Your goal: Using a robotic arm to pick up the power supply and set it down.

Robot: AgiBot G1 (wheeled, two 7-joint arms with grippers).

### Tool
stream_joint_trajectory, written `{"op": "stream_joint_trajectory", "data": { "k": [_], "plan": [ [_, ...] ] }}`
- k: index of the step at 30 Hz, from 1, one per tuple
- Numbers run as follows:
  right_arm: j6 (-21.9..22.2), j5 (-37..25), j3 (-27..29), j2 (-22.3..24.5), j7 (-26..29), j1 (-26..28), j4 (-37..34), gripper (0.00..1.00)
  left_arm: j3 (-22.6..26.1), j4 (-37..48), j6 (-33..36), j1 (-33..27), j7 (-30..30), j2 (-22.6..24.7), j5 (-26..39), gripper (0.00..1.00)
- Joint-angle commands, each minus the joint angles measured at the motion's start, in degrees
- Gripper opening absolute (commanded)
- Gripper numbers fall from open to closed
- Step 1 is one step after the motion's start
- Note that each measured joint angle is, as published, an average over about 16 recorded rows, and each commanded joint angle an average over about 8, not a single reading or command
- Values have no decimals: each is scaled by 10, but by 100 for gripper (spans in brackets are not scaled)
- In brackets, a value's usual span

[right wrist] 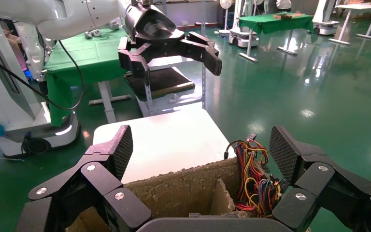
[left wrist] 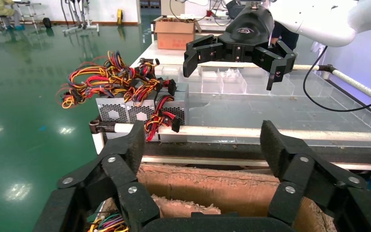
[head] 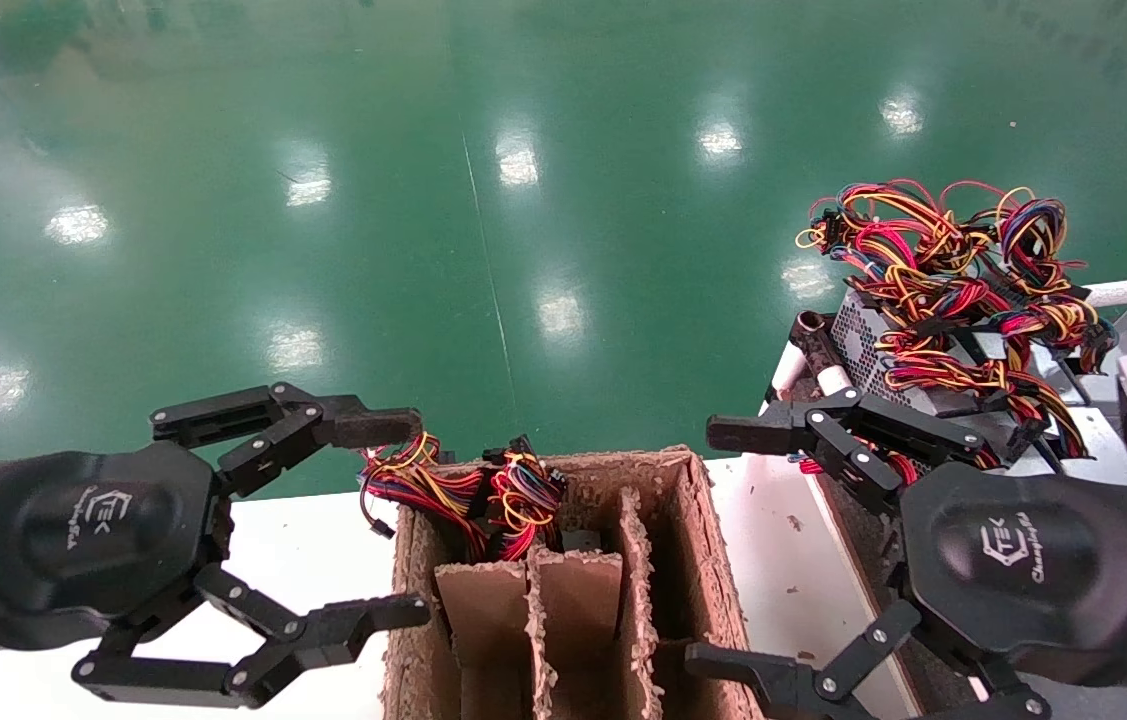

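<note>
Power supply (head: 883, 350), a grey metal box with a perforated vent face and round fan grilles, sits at the far left corner of the right-hand counter (head: 1083, 440), its tangle of red, yellow, orange and blue wires (head: 953, 270) heaped on top and spilling over the edge rail. Just in front of it hangs the right hand (head: 713, 545), fingers spread wide and holding nothing. Across the brown cardboard divider box (head: 563, 590), which holds another wire bundle (head: 463, 490), the left hand (head: 408, 520) hovers spread slightly less wide above the white counter (head: 303, 550).
</note>
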Motion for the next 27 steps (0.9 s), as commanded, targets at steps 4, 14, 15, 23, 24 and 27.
{"op": "stream_joint_trajectory", "data": {
  "k": [4, 14, 15, 23, 24, 27],
  "plan": [
    [0, 0, 0, 0, 0, 0, 0, 100, 0, 0, 0, 0, 0, 0, 0, 0],
    [0, 0, 0, 0, 0, 0, 0, 100, 0, 0, 0, 0, 0, 0, 0, 0],
    [0, 0, 0, 0, 0, 0, 0, 100, 0, 0, 0, 0, 0, 0, 0, 0],
    [0, 0, 0, 0, 0, 0, 0, 100, 0, 0, 0, 0, 0, 0, 0, 0],
    [0, 0, 0, 0, 0, 0, 0, 100, 0, 0, 0, 0, 0, 0, 0, 0],
    [0, 0, 0, 0, 0, 0, 0, 100, 0, 0, 0, 0, 0, 0, 0, 0]
  ]
}}
